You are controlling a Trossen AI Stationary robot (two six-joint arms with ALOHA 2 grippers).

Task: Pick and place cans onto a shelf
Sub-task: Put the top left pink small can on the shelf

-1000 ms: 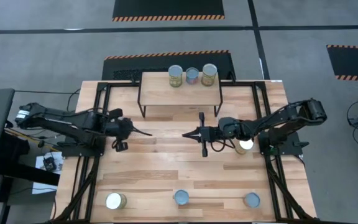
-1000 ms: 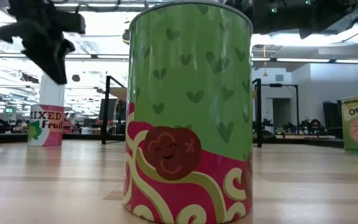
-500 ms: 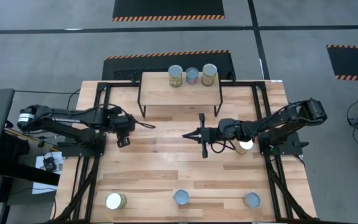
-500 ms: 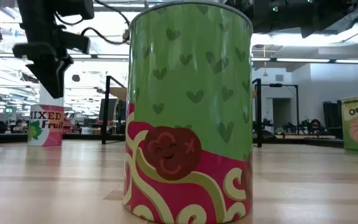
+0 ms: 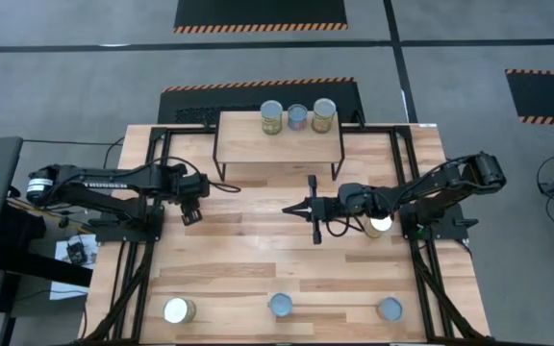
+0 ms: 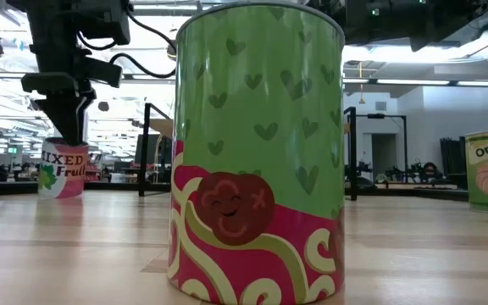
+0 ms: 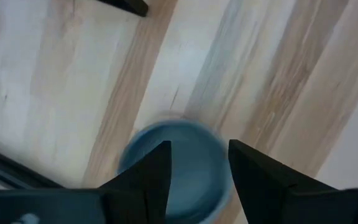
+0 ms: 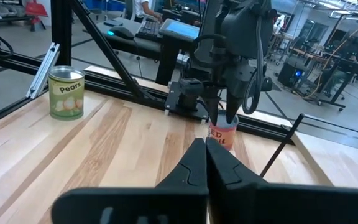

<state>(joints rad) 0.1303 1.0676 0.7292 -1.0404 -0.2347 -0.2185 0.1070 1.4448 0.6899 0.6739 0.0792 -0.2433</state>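
Left gripper (image 7: 197, 163) has swung over the blue-topped can (image 7: 176, 168) and opened partway — pickup imminent; right gripper (image 5: 287, 209) closed, idle.

Cylindrical tin nearest the low camera (image 6: 258, 152): green label with darker green hearts, magenta lower band, cream swirls, brown smiling face. Small tin labelled "Mixed Fruit" (image 6: 62, 169): white and pink. Pears tin (image 8: 66, 93): green label, pale fruit.
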